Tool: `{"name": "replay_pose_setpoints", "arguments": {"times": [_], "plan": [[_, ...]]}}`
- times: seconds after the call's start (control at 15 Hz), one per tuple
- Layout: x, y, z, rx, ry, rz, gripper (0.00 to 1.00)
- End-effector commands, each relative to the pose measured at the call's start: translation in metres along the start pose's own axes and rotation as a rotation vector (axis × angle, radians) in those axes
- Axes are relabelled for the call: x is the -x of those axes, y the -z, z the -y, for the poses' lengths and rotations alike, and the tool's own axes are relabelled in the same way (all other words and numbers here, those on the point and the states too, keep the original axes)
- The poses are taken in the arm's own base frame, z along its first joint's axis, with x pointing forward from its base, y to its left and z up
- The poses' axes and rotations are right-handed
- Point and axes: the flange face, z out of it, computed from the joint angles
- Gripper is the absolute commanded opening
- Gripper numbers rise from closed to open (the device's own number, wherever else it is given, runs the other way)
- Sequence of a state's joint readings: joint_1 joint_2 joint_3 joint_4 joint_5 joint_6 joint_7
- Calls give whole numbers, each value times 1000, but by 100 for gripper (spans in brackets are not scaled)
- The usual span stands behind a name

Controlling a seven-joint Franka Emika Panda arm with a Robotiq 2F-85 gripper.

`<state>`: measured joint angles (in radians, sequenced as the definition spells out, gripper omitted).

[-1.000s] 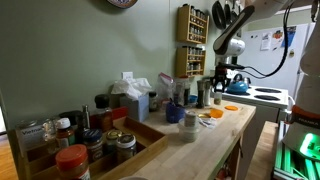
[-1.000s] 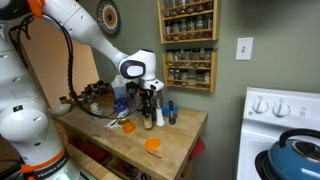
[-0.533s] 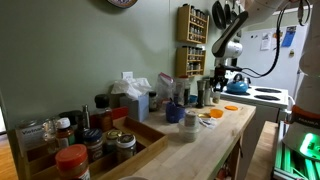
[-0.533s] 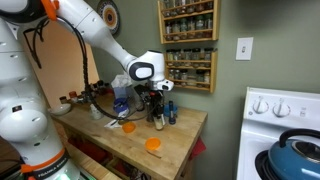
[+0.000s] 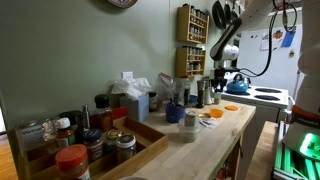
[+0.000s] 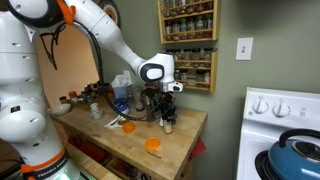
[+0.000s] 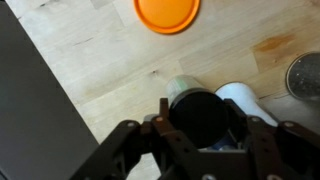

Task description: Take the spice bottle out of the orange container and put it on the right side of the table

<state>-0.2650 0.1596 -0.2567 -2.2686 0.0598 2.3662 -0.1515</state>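
Note:
My gripper (image 6: pixel 165 104) is shut on the spice bottle (image 6: pixel 166 119), a small upright bottle with a dark cap. It holds it low over the far right part of the wooden table (image 6: pixel 178 152); I cannot tell if the bottle touches the wood. In the wrist view the black cap (image 7: pixel 203 112) fills the space between the fingers of the gripper (image 7: pixel 203 120). The orange container (image 6: pixel 128 127) lies on the table apart from the bottle. In an exterior view the gripper (image 5: pixel 217 86) hangs over the table's far end, near the orange container (image 5: pixel 210 116).
An orange lid (image 6: pixel 153 144) (image 7: pixel 167 14) lies flat near the table's front edge. A bottle with a white lower part stands right beside the held bottle. Jars, cups and bottles (image 5: pixel 175 100) crowd the table. A stove with a blue kettle (image 6: pixel 296 155) stands beyond the table end.
The arm has carried the spice bottle sideways away from the orange container, towards the table end near the stove, and a little lower.

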Motion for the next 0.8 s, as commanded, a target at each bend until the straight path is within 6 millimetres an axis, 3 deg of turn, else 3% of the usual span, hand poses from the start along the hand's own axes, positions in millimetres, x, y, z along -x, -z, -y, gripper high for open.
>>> {"name": "replay_pose_setpoints", "arguments": {"times": [0.0,0.27,0.4,0.47,0.6,0.67,0.73], "plan": [[-1,7,-11,40,101,61,31],[-11,13,-31,111,107,71,31],[-11,15,-31,31,85,105,31],[-6,14,-27,72,84,71,56],[-9,16,-29,53,80,86,56],[-10,14,-29,56,78,80,31],[-15,10,-30,65,59,76,31]]}}
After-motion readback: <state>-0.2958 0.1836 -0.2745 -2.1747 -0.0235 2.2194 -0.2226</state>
